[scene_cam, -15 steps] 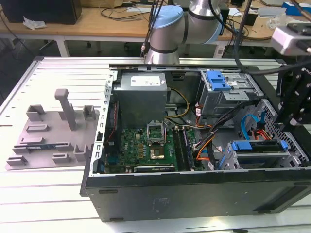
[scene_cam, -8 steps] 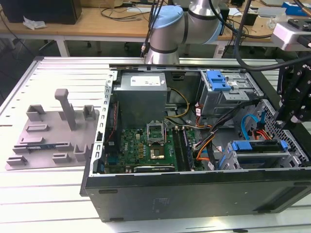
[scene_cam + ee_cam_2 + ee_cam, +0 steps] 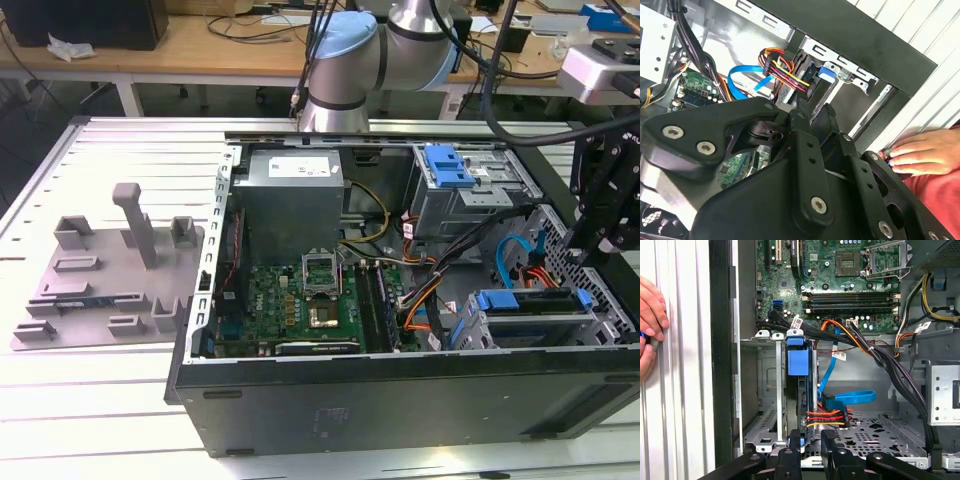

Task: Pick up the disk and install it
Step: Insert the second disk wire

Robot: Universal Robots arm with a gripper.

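Ribbed white tabletop [image 3: 120,420] carries the open computer case [image 3: 400,400], where our gripper [image 3: 810,442] hovers empty, jaws parted, just above the already seated disk [image 3: 799,390], likely released.

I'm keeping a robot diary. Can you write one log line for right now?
hand: above drive cage, holds nothing | disk: seated in cage slot, cables not attached | person's hand: resting beside case

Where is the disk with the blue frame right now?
The disk sits in the metal drive cage inside the open computer case, at the exterior view's right, beside the blue cable.
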